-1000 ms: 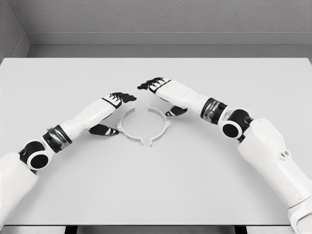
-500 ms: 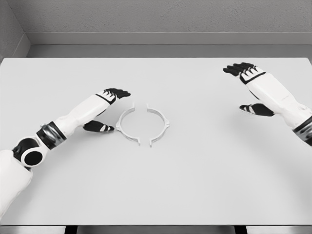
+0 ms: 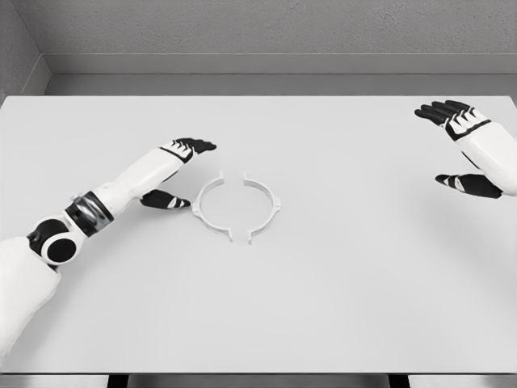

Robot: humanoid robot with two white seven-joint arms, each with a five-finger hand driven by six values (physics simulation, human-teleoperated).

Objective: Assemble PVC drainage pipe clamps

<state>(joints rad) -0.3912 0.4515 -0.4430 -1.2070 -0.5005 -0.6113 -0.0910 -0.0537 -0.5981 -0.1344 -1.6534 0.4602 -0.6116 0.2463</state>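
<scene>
Head view: two white clamp halves lie flat on the pale grey table (image 3: 339, 307), a little left of its middle. The left clamp half (image 3: 207, 205) is a thin semicircular band curving out to the left; the right clamp half (image 3: 266, 208) is its mirror, curving out to the right. Facing each other, they outline a nearly complete ring. Their ends do not meet: a narrow gap shows at the far side of the ring and another at the near side. Each end turns outward into a small flat tab, and a little lug sticks out from the outer curve of each band. Both pieces are the same plain white plastic, thin-walled, and cast a faint shadow on the table.

The left hand (image 3: 176, 166) sits just beside the left clamp half, apart from it. Its black fingers (image 3: 198, 145) reach forward, loosely extended, and its thumb (image 3: 166, 200) lies low near the table, pointing toward the band. The hand holds nothing. The white forearm runs back to the lower left corner.

The right hand (image 3: 468, 149) is at the right edge of the picture, well apart from the clamp. Its fingers are spread and relaxed, the thumb set apart below them, and it holds nothing.

A grey wall (image 3: 258, 32) stands behind the table.
</scene>
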